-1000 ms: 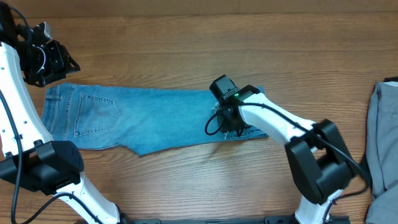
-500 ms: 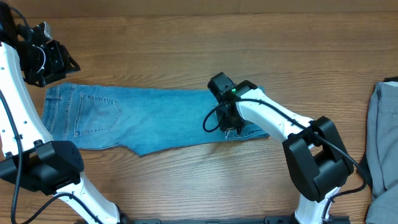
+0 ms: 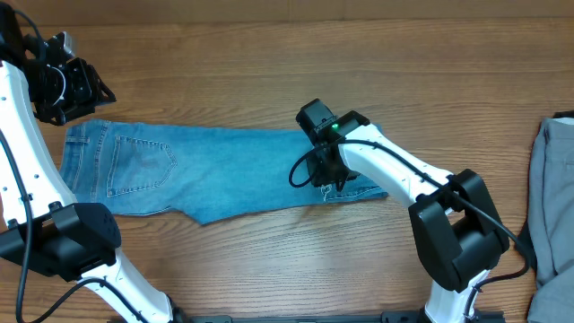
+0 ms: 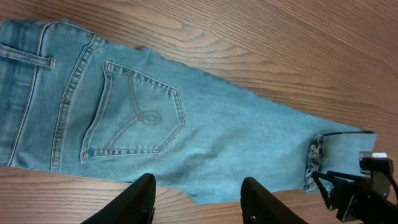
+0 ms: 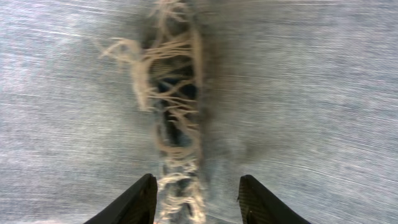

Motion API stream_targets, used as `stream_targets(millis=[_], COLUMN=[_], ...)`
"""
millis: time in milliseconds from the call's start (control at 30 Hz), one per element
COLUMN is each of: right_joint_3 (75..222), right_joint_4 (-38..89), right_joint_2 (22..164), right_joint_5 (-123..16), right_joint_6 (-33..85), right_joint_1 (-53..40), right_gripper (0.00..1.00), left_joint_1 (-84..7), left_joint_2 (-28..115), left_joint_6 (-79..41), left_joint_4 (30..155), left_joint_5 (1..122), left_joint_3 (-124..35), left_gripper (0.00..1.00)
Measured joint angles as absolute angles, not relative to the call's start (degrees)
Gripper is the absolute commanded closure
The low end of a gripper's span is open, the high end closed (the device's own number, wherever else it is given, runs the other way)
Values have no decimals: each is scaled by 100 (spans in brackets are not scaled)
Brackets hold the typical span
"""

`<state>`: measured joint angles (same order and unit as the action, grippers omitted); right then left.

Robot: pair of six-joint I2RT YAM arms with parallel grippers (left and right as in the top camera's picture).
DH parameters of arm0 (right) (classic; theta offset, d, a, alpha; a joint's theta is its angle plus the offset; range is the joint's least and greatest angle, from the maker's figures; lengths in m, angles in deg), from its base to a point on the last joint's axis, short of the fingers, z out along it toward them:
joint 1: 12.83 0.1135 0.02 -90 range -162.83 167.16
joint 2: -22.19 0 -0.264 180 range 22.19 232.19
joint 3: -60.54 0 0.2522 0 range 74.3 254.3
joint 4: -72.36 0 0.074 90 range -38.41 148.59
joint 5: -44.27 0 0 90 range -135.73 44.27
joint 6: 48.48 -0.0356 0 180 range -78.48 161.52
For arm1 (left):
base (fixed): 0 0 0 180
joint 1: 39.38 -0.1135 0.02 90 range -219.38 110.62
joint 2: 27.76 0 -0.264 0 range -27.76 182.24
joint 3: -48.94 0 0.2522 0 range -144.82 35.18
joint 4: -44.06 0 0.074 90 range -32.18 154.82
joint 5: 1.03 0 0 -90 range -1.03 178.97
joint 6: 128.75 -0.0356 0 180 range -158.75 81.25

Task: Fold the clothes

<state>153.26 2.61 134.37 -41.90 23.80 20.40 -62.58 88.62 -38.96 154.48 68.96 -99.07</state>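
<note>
My right gripper (image 5: pixel 194 186) hangs low over the jeans (image 3: pixel 224 175), fingers apart with nothing between them. Directly below it is the ripped knee (image 5: pixel 177 118), its pale threads loose across the hole. My left gripper (image 4: pixel 198 193) is also spread and empty. It sits high and off to the far left of the table, looking down on the seat end and the stitched back pocket (image 4: pixel 134 115).

The jeans lie flat in one long strip across the middle of the table (image 3: pixel 269 54), waistband to the left. Only one pocket shows, so I judge the legs are already laid one on the other. At the right end, under my right arm, the denim seems turned back on itself near the rip, but I cannot say how neatly. I reckon the lengthwise fold is done and the crosswise folds are mostly left.

The surface is bare brown wood grain. A grey garment (image 3: pixel 556 197) lies at the right edge, well apart from the jeans. Nothing of the room shows beyond the tabletop.
</note>
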Motion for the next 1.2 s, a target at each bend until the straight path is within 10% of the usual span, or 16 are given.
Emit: stream_targets(millis=[633, 1200], right_joint_3=[15210, 16332], right_joint_4=[213, -268], right_joint_2=[13754, 13756], right_joint_5=[-3761, -3954], right_joint_6=[2656, 2439], right_joint_1=[2322, 2328], right_gripper=[96, 96], left_joint_1=[-6258, -6258], left_joint_2=[8862, 8862], left_joint_6=[-3896, -3896], left_joint_4=[15448, 15450], left_joint_5=[6896, 6896], left_joint_3=[-9907, -9907], left_gripper=[51, 51])
